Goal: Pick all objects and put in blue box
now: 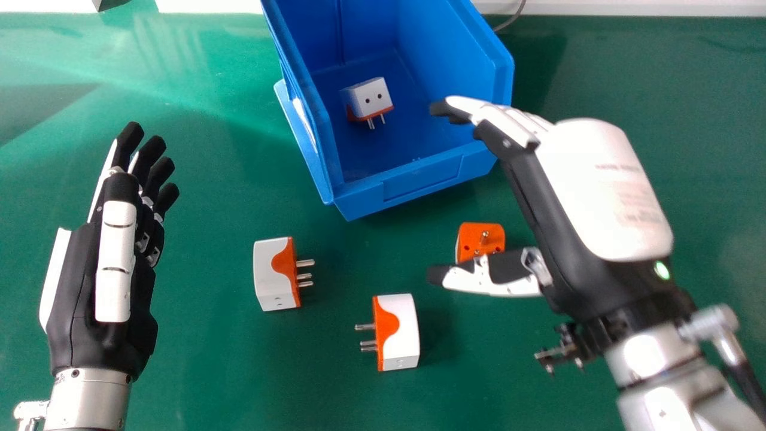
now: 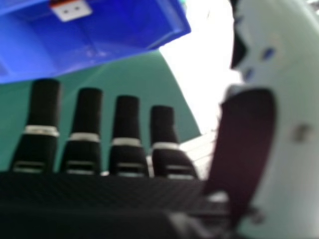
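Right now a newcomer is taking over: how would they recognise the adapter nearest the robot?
From the blue box, come down the green table toward the robot. The nearest white-and-orange adapter has prongs pointing left; the neighbour to its left has them pointing right.

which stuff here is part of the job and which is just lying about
Part of the job:
- blue box
- adapter already inside
- left adapter, middle adapter and right adapter, loose on the table

Just lying about:
- cable behind the box
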`<state>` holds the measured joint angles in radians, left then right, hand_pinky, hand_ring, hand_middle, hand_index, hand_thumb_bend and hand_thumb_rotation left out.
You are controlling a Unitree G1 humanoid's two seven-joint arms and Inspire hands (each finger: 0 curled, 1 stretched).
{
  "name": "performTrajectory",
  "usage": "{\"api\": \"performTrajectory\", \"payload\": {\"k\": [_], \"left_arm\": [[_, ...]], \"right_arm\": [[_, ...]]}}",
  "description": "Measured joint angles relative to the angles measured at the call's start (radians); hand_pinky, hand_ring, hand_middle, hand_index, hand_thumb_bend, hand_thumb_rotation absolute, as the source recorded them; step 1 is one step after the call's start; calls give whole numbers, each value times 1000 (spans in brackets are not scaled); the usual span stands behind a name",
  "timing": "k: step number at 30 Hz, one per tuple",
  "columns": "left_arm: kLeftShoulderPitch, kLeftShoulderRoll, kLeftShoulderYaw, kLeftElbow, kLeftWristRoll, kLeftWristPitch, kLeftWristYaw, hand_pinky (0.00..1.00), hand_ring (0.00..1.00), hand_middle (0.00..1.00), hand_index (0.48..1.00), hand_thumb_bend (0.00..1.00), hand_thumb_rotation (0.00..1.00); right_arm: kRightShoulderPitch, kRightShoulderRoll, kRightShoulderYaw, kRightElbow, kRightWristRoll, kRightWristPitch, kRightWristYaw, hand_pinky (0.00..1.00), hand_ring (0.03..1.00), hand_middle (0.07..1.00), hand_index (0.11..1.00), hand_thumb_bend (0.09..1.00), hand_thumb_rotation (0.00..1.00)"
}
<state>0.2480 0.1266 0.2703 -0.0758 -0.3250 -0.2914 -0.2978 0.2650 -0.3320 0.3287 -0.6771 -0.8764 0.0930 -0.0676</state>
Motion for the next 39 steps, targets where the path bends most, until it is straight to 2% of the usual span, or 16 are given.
{"api": "performTrajectory", "payload": {"k": [6,11,17,21,28,34,39], "left_arm": [[-7,-3,0,7,-1,0,0,967,958,955,956,622,890],[-10,-6,0,16,-1,-2,1,969,958,953,955,634,885],[-13,-11,0,18,-2,-3,-1,971,959,953,956,641,887],[-17,-11,0,21,-5,-5,-8,974,962,957,959,639,894],[-21,-10,1,22,-6,-5,-4,964,959,956,959,647,894],[-39,-5,0,23,-6,-5,-7,976,965,960,964,648,901],[-44,-1,1,27,-6,-5,-6,974,964,959,965,656,895]], "right_arm": [[98,13,-52,55,12,-129,-126,655,809,851,850,708,171],[123,13,-91,126,27,-167,-142,655,806,847,845,730,217],[87,17,-115,195,23,-169,-137,634,782,827,821,758,229],[52,29,-116,247,17,-149,-111,614,757,805,804,765,234],[-6,32,-113,362,1,-124,-88,603,733,777,782,760,234],[-82,31,-99,474,-3,-118,-86,576,705,744,743,774,198],[-136,26,-85,546,-5,-101,-83,567,690,730,730,773,186]]}}
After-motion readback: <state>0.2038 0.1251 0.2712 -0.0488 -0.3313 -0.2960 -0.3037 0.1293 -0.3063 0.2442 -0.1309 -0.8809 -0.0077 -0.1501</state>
